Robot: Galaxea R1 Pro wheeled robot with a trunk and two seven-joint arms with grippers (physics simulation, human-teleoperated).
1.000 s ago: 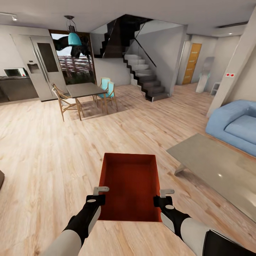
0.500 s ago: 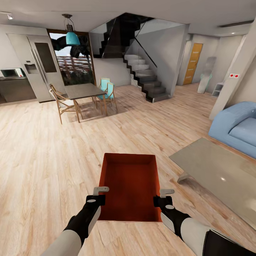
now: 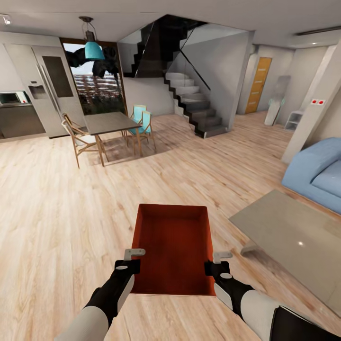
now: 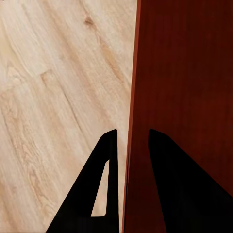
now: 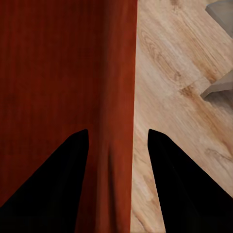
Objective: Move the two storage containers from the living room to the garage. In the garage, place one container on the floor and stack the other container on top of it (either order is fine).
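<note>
Presently the left gripper [image 3: 134, 258] is seen clamped astride the left wall of the storage container [image 3: 171, 246], and the right gripper [image 3: 216, 263] is clamped astride its right wall; each wrist view shows a wall held between the two fingers. The container is carried level above the wood plank floor [image 3: 57, 213], its long axis pointing away from the robot toward the staircase [image 3: 194, 106]. The glass table [image 3: 293, 237] lies beside the container, on the right gripper's side. The garage is judged to lie elsewhere.
</note>
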